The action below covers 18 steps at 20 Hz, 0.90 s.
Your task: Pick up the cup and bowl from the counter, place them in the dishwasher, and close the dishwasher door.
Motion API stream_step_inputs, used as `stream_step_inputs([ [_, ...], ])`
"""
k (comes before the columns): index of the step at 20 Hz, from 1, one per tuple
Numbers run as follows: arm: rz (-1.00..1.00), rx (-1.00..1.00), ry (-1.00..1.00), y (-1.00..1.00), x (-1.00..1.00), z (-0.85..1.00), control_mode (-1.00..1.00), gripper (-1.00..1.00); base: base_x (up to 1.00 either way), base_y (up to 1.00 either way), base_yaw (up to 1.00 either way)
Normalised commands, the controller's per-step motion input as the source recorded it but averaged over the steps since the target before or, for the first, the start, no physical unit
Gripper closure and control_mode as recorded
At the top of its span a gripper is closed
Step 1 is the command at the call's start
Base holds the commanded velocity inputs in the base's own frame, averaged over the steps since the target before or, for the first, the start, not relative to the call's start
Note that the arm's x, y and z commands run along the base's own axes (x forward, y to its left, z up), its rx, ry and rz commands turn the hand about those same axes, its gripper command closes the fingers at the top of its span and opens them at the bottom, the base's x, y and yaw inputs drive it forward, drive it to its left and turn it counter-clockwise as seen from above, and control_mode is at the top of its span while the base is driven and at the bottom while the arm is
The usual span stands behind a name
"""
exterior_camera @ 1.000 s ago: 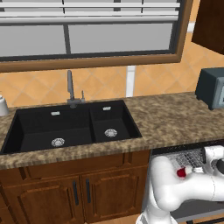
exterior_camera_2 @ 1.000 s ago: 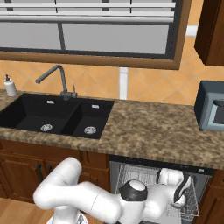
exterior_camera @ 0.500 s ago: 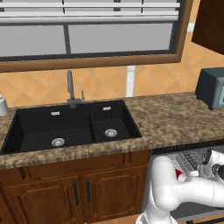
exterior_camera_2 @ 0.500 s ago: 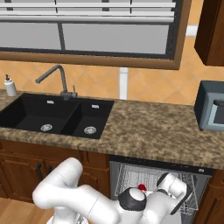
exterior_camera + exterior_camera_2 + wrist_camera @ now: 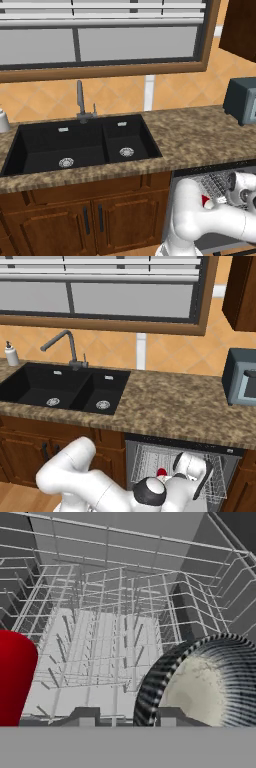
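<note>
The dishwasher (image 5: 150, 463) stands open under the counter (image 5: 175, 406), and its white wire rack (image 5: 100, 642) spreads out in front of the hand. The bowl (image 5: 210, 682), dark and ribbed outside with a pale speckled inside, stands on edge at the right of the rack. My gripper (image 5: 126, 716) is low over the rack, its fingers apart, with the bowl's near rim between them and close to the right fingertip (image 5: 167, 714). The white hand (image 5: 192, 466) reaches into the rack from the front. The cup and the dishwasher door are in view.
The red cup stands in the rack left of the gripper. A black double sink (image 5: 85, 142) with a tap lies left of the dishwasher, a dark appliance (image 5: 240, 376) sits at the counter's right, and wooden cabinet doors (image 5: 90, 220) are below.
The hand has sunk a little lower and further into the rack with the bowl. The fingers, shut before, now stand apart.
</note>
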Motion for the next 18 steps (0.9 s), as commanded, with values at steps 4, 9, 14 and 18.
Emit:
stream_step_inputs([
  [4, 0.0, 0.0, 0.01, -0.06, 0.0, 0.49, -1.0, -1.0, 0.0, 0.0, 0.0],
  [9, -0.06, 0.08, 0.0, -0.42, -0.1, 0.97, -1.0, -1.0, 0.0, 0.0, 0.0],
  [14, -0.19, 0.15, 0.06, -0.6, -0.61, 0.71, -1.0, -1.0, 0.0, 0.0, 0.0],
  [18, -0.01, 0.24, -0.07, -0.52, -0.81, 0.04, -1.0, -1.0, 0.0, 0.0, 0.0],
])
